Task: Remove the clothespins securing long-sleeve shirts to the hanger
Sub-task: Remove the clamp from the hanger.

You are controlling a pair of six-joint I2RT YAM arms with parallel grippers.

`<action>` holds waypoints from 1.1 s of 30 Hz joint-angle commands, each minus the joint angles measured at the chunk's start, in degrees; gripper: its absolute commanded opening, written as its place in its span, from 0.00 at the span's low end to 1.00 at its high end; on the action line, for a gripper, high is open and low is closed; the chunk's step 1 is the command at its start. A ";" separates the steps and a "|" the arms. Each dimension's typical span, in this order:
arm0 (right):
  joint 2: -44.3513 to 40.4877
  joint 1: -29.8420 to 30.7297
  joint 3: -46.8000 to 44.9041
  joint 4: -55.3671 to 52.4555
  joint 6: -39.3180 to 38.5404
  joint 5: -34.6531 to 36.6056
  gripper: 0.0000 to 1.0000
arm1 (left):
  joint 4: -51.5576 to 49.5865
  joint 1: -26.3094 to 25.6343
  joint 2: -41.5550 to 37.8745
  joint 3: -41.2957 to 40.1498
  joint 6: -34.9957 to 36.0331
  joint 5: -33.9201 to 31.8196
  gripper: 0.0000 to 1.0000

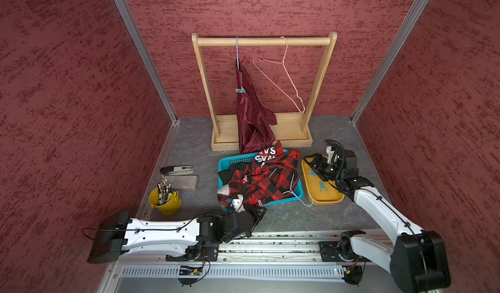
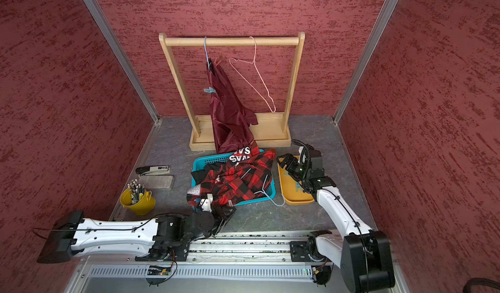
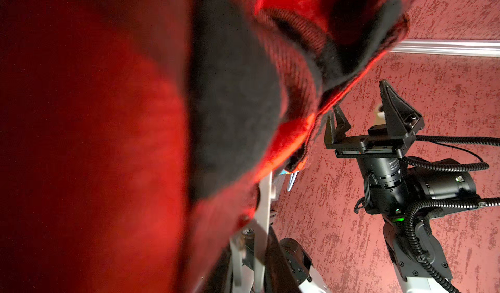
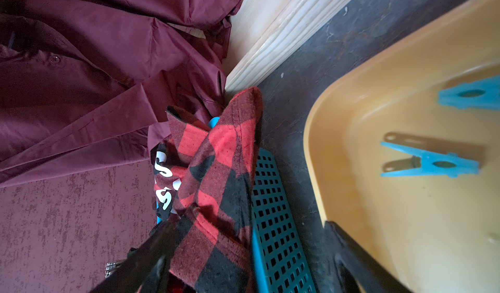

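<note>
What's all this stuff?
rack: one, wooden, back
maroon shirt: one, hanging on rack
pink hanger: one, on rack
basket: one, blue, middle
plaid shirt: one, red, over basket
black shirt: one, in basket
tray: one, yellow, beside basket
clothespins: three, blue, one on maroon shirt, two in tray
bucket: one, yellow, holding pens
stapler: one, black, behind bucket
grey case: one, by stapler
left gripper: against plaid shirt, jaws hidden
right gripper: open, over tray

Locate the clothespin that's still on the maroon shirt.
In both top views, the clothespin grips the maroon shirt on the blue hanger, left of the bare pink hanger.
</note>
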 commanded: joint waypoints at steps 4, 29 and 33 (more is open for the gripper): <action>0.55 0.34 0.20 2.00 -0.78 -0.74 0.88 | -3.61 2.10 0.46 2.48 3.56 5.10 0.03; 2.52 0.51 3.86 0.30 -2.99 -1.21 0.89 | -10.69 9.13 -2.07 10.79 8.05 17.75 0.00; 2.70 0.64 4.79 -1.40 -4.22 -0.76 0.89 | -10.60 10.89 -1.79 10.45 9.39 23.61 0.00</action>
